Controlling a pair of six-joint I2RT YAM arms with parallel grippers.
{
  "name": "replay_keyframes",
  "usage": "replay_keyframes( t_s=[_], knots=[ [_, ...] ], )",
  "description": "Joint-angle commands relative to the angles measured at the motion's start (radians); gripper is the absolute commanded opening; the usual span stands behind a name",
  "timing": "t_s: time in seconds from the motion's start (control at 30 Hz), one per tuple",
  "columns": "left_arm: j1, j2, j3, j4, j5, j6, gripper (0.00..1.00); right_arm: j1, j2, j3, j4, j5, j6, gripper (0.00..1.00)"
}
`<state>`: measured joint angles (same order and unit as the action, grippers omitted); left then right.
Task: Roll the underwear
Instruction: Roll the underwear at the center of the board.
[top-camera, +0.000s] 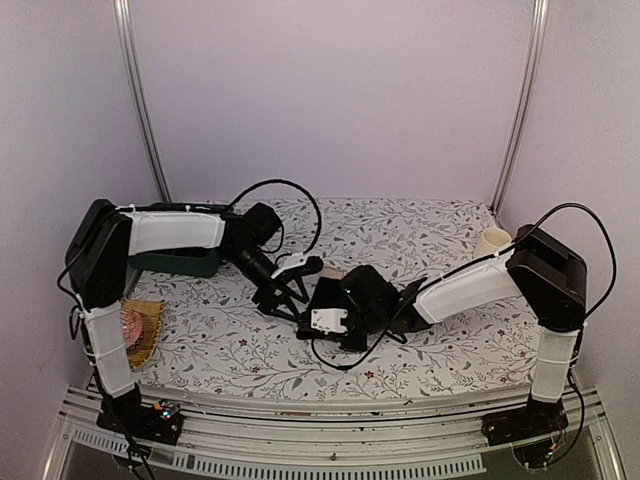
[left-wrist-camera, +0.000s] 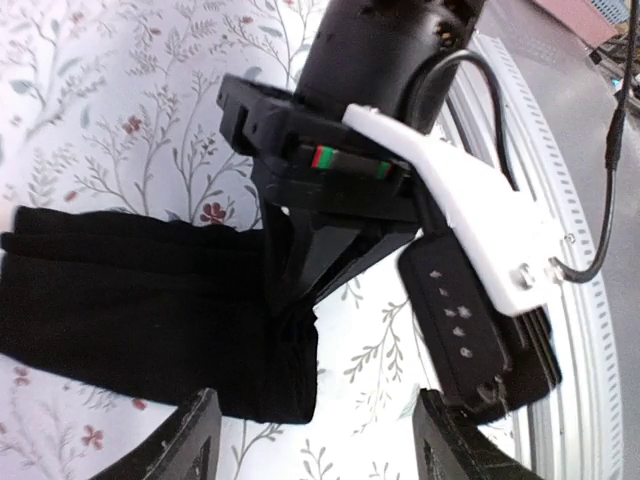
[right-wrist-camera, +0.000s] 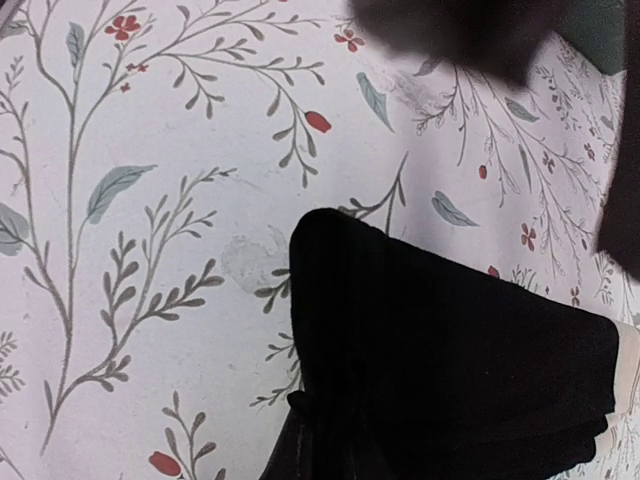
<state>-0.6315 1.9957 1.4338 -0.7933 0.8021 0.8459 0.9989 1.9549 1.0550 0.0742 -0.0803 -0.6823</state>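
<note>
**tabletop_tim:** ok so where's the underwear (left-wrist-camera: 130, 300) sitting right now?

**yam_fan:** Mid-table, flat on the flowery tablecloth (left-wrist-camera: 120, 110). It's a black piece, folded into a long band. In the overhead view it's right in the middle, between the two arms.

**tabletop_tim:** anyone holding it?

**yam_fan:** Yep, the right gripper (left-wrist-camera: 292, 290). Its fingers are clamped together on one end of the band, and the fabric bunches up where they pinch. Its own wrist camera shows the same thing: black cloth fills the lower right and gathers into the fingers at the bottom edge.

**tabletop_tim:** and the left one?

**yam_fan:** The left gripper (left-wrist-camera: 315, 440) has its fingers spread wide with nothing between them. It sits just above the pinched end, close to the right gripper, and I can't tell if it touches the cloth.

**tabletop_tim:** other stuff around?

**yam_fan:** There's a green tray (top-camera: 185, 263) behind the left arm, a pink ball (top-camera: 132, 324) near the left edge, and a cream cup (top-camera: 492, 241) at the far right. All of it is well away from the fabric.
</note>
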Motion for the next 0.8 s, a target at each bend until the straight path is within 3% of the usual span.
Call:
replay_keyframes(
  t_s=[0.0, 0.3, 0.6, 0.77],
  knots=[
    [0.010, -0.182, -0.172, 0.201, -0.061, 0.004, 0.70, -0.045, -0.024, 0.058, -0.156, -0.135, 0.183, 0.02],
    [-0.019, -0.347, -0.473, 0.613, -0.258, 0.024, 0.70, -0.137, 0.026, 0.100, -0.239, -0.387, 0.422, 0.03],
    [-0.165, -0.368, -0.619, 0.863, -0.480, 0.119, 0.68, -0.248, 0.132, 0.113, -0.234, -0.619, 0.630, 0.02],
    [-0.229, -0.342, -0.645, 0.949, -0.560, 0.191, 0.68, -0.282, 0.167, 0.147, -0.266, -0.671, 0.677, 0.03]
  ],
)
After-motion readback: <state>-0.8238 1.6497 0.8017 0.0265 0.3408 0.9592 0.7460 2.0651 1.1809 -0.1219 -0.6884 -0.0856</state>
